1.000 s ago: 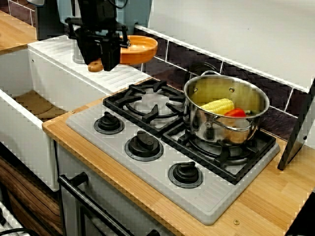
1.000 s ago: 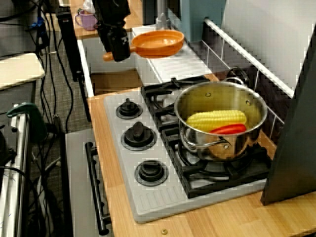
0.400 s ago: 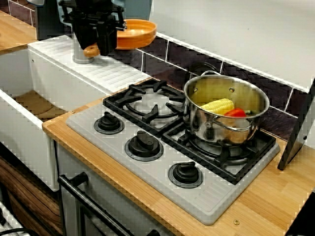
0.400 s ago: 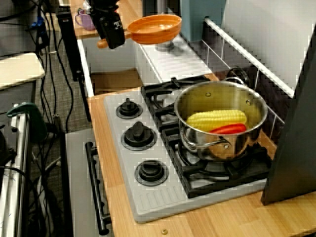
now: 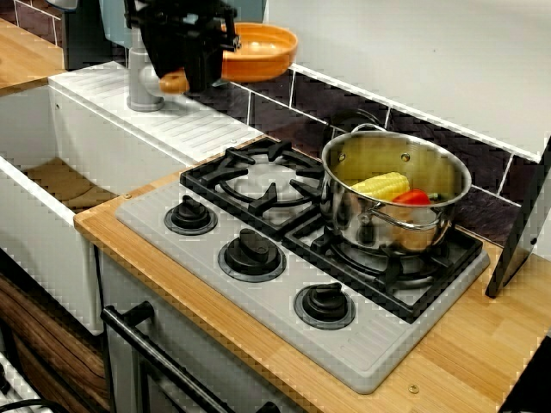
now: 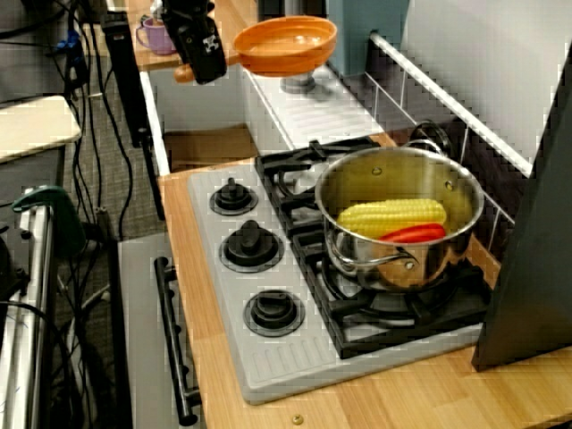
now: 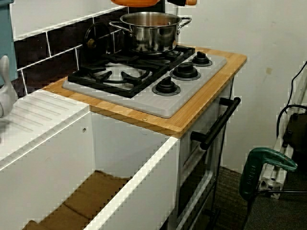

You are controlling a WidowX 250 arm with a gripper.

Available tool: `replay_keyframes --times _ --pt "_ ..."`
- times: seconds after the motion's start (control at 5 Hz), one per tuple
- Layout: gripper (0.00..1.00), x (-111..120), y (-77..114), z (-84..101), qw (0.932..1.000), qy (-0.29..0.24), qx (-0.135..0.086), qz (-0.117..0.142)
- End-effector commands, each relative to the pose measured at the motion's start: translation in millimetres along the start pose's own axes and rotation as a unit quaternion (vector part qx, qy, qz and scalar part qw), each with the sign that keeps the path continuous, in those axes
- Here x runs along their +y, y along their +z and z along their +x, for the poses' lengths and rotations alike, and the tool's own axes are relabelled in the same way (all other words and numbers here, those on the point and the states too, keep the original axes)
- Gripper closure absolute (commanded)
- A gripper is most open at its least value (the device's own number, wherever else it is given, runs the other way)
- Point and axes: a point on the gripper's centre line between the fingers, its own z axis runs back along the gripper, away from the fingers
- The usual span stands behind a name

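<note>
Pale wooden table (image 5: pixel 469 344) carries a grey ribbed stove (image 5: pixel 366 348) with black grates, next to a white ribbed drainboard (image 5: pixel 181 125). A black claw (image 5: pixel 185 73) is clamped on the rounded wooden handle (image 5: pixel 172 83) of a shallow orange pan (image 5: pixel 258 47). The pan hangs roughly level in the air above the stove's empty burner, touching nothing below. The lift is still under way; the pan is not yet set down anywhere. On one burner stands a shiny steel pot (image 5: pixel 396 215) holding a yellow corn cob (image 5: pixel 381 184) and a red pepper (image 5: pixel 411 197).

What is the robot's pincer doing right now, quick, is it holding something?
Pincer: closed, holding the orange pan by its handle, up in the air.
</note>
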Motion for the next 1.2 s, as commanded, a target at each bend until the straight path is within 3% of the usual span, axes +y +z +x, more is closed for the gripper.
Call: replay_keyframes --times 0.0,0.6,1.0 --pt "1.0 -6 27.0 12.3 0.9941 -0.002 -0.085 0.068" --pt "1.0 -19 32.2 21.4 0.9931 -0.016 -0.093 0.071" --pt "1.0 -32 35.0 21.1 0.9903 -0.036 -0.111 0.076"
